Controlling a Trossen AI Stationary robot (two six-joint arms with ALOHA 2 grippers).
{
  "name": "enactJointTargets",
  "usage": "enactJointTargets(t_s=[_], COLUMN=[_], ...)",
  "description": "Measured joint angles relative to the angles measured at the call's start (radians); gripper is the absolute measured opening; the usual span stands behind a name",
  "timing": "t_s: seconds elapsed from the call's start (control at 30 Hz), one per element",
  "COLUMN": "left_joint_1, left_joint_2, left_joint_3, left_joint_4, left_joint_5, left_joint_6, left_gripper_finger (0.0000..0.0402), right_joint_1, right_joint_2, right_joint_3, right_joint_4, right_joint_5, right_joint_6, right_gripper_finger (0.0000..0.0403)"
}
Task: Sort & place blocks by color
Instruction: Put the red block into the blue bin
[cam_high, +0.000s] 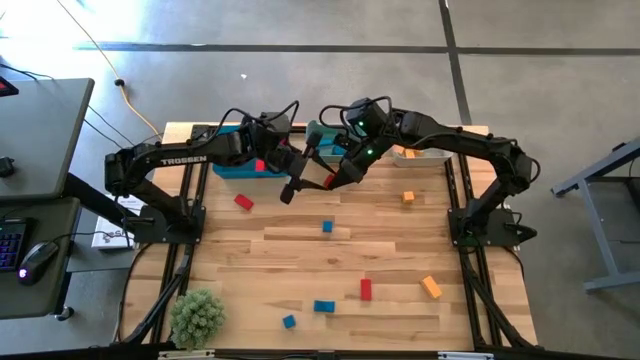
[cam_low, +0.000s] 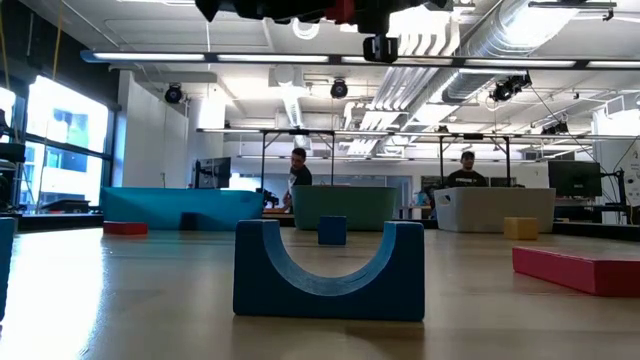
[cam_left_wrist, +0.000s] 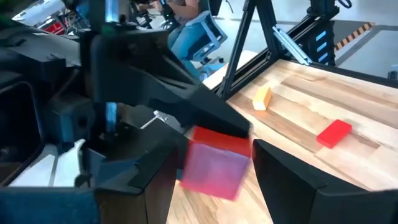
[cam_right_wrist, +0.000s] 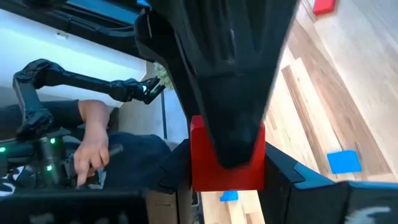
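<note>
Both grippers meet in the air over the table's far middle. My right gripper (cam_high: 330, 180) (cam_right_wrist: 227, 177) is shut on a red block (cam_right_wrist: 227, 168) (cam_left_wrist: 214, 165). My left gripper (cam_high: 292, 188) (cam_left_wrist: 217, 183) is open, with its fingers standing on either side of that same block. Loose blocks lie on the table: red ones (cam_high: 243, 201) (cam_high: 366, 289), blue ones (cam_high: 327, 227) (cam_high: 324, 306) (cam_high: 288, 321), orange ones (cam_high: 408, 197) (cam_high: 431, 287). Another red block (cam_high: 260, 165) lies in the blue bin (cam_high: 232, 168). My right gripper pinches the red block between its two fingers (cam_right_wrist: 280, 177), one on each of two opposite side faces (cam_right_wrist: 198, 168). The block is lifted clear of the table. My left gripper: one finger (cam_right_wrist: 224, 93) crosses the block's face, but I cannot tell whether it touches.
A blue bin, a teal bin (cam_high: 320, 135) and a white bin (cam_high: 425, 152) line the far edge. A green plant (cam_high: 197, 315) sits at the near left corner. In the low view a blue arch block (cam_low: 328, 270) stands close in front. People show in the room behind.
</note>
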Motion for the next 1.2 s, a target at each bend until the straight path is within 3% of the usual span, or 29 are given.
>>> enactJointTargets(t_s=[0.27,0.53,0.77,1.07,1.2], left_joint_1=[-0.004,-0.005,-0.004,-0.003,-0.003], left_joint_2=[0.0,-0.001,-0.001,0.0,0.0], left_joint_3=[0.0,0.0,0.001,0.0,0.0], left_joint_4=[-0.003,-0.003,-0.006,-0.034,-0.098], left_joint_5=[-0.004,-0.002,-0.002,-0.044,-0.093], left_joint_6=[0.001,0.069,0.073,0.039,0.083], left_gripper_finger=[0.0185,0.0107,0.0106,0.0106,0.0105], right_joint_1=[0.0,0.001,0.0,-0.002,-0.025], right_joint_2=[0.001,0.001,0.001,-0.002,-0.002], right_joint_3=[0.0,0.0,0.0,0.0,0.0], right_joint_4=[0.02,0.018,0.018,0.023,0.022], right_joint_5=[0.0,-0.014,-0.01,0.066,0.07], right_joint_6=[-0.002,0.003,0.001,-0.01,-0.032], right_gripper_finger=[0.0109,0.0109,0.0109,0.0209,0.0231])
